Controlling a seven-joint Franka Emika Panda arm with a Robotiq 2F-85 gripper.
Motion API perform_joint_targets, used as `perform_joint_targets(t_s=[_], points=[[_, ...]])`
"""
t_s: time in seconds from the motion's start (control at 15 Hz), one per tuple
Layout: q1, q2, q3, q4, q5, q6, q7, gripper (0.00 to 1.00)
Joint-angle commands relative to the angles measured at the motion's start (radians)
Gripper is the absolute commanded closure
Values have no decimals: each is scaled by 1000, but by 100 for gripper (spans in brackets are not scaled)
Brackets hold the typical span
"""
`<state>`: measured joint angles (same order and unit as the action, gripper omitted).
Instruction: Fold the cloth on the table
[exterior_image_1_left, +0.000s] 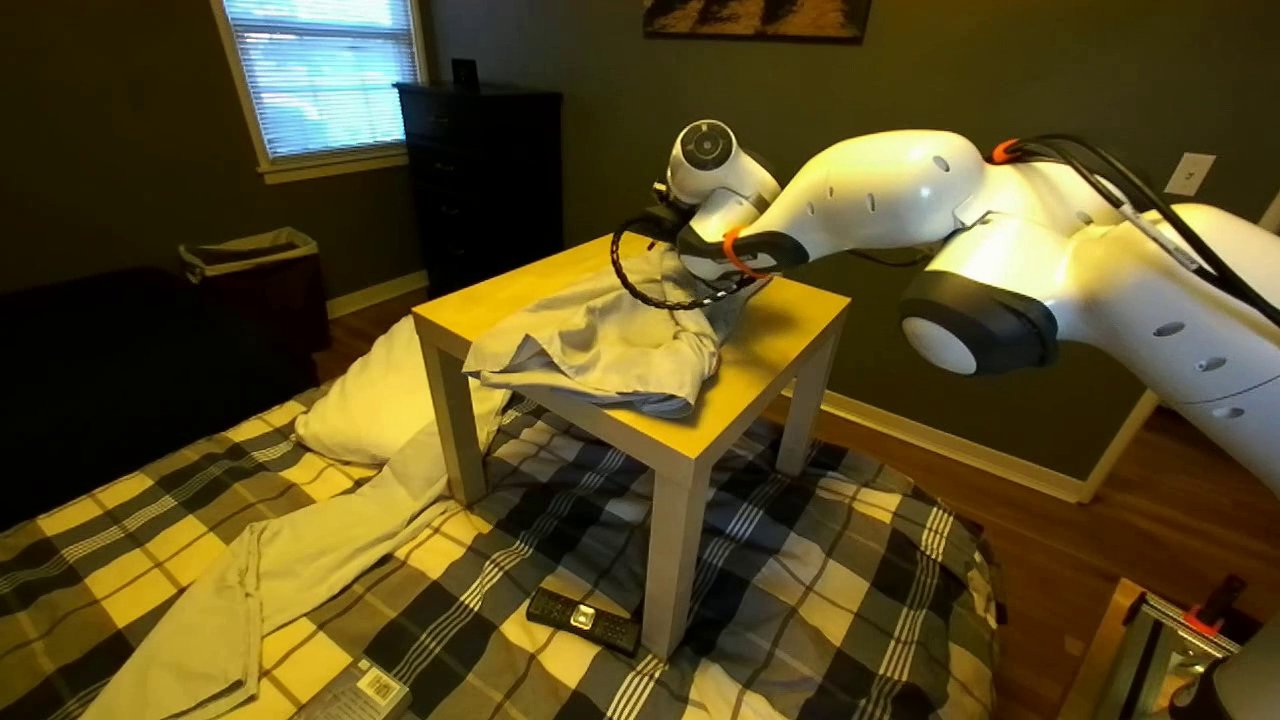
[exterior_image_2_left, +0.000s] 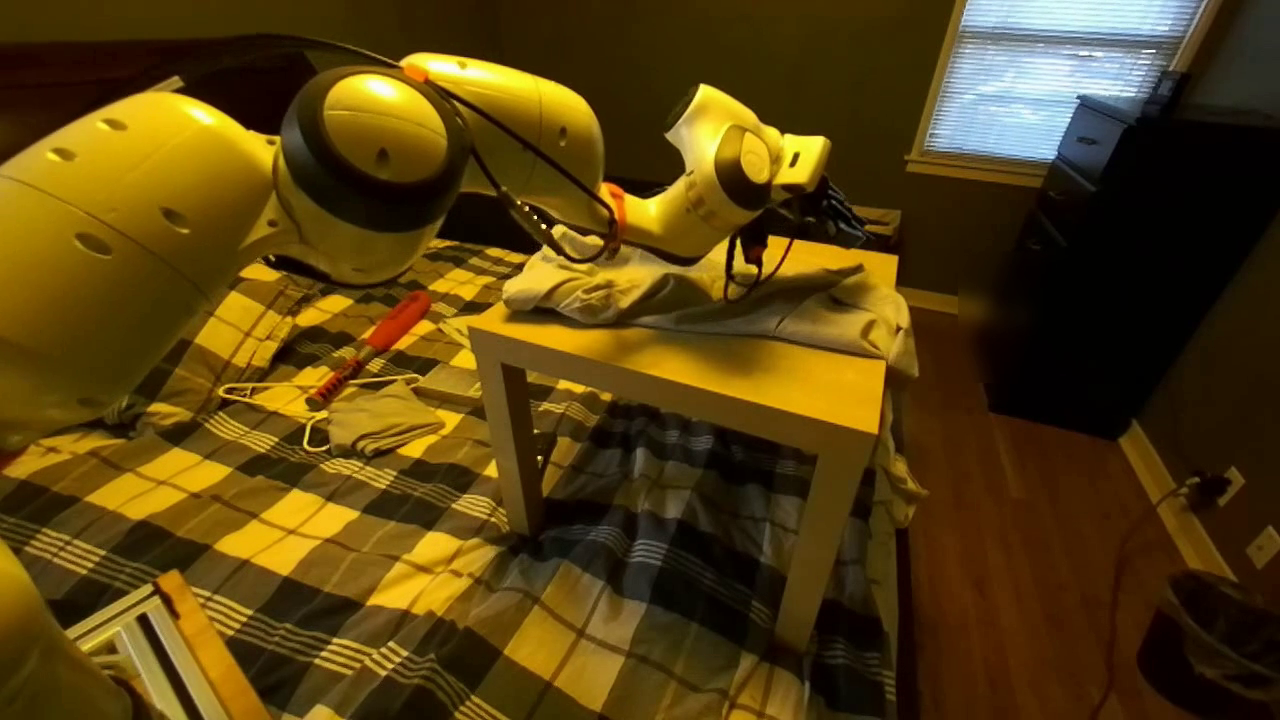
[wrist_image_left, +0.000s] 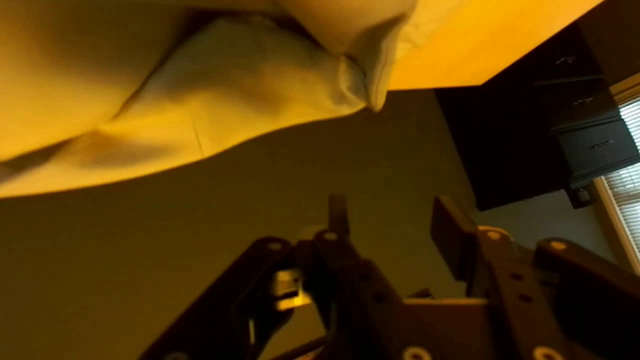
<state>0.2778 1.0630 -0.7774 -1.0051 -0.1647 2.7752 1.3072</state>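
The pale grey-white cloth (exterior_image_1_left: 600, 340) lies rumpled across the small table (exterior_image_1_left: 790, 325), with bare yellow top beside it. In an exterior view the cloth (exterior_image_2_left: 690, 300) runs along the tabletop (exterior_image_2_left: 800, 385) and hangs over one edge. In the wrist view the cloth (wrist_image_left: 260, 70) fills the upper left with folds, and a yellow table corner (wrist_image_left: 465, 45) shows beside it. My gripper (wrist_image_left: 387, 210) is open, with only wall between the fingers, apart from the cloth. The gripper (exterior_image_2_left: 845, 215) points sideways above the table's far side. In an exterior view the arm hides it.
The table stands on a plaid blanket (exterior_image_1_left: 840, 560). A cream-white bundle (exterior_image_1_left: 370, 400) and a pale fabric strip (exterior_image_1_left: 310, 560) lie beside it. A remote (exterior_image_1_left: 583, 618) lies near a leg. A red-handled tool (exterior_image_2_left: 375, 345) and a dark cabinet (exterior_image_2_left: 1110, 270) are farther off.
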Motion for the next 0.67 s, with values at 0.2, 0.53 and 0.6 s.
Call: perform_joint_targets(t_s=[0.2, 0.53, 0.6], points=[[-29, -283, 215, -105, -26, -257, -294, 1], [-53, -505, 330, -277, 84, -325, -594, 0], [-57, -549, 350, -321, 104, -331, -641, 0]])
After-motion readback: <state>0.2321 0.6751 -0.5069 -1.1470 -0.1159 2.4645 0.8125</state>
